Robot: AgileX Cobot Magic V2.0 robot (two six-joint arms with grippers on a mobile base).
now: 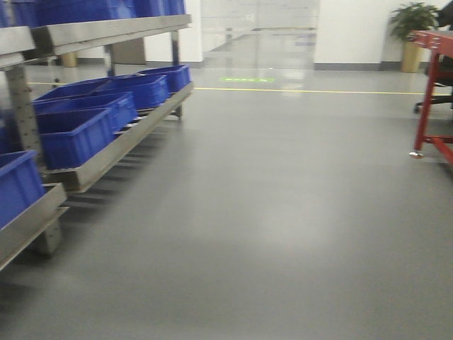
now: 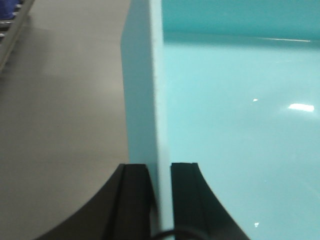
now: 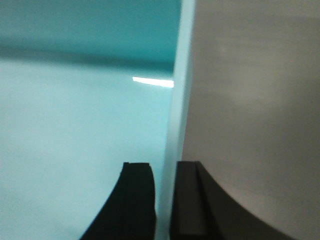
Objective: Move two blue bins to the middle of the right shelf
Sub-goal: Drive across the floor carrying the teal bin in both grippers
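Observation:
A bin wall, pale turquoise in both wrist views, stands between each pair of jaws. My left gripper [image 2: 160, 167] is shut on the bin's left wall [image 2: 142, 90], with the bin's inside [image 2: 235, 125] to its right. My right gripper [image 3: 165, 167] is shut on the opposite wall [image 3: 179, 100], with the bin's inside [image 3: 75, 125] to its left. Neither the grippers nor this bin show in the front view. Several blue bins [image 1: 74, 134] sit on a steel shelf [image 1: 120, 145] at the left. I cannot tell whether the red frame [image 1: 428, 92] at the right edge belongs to the right shelf.
Grey floor [image 1: 269, 212] stretches ahead, with a yellow line [image 1: 318, 91] across it far off. An upper shelf level [image 1: 106, 32] carries more blue bins. A potted plant [image 1: 413, 32] stands at the back right, and a glass door [image 1: 258, 32] lies straight ahead.

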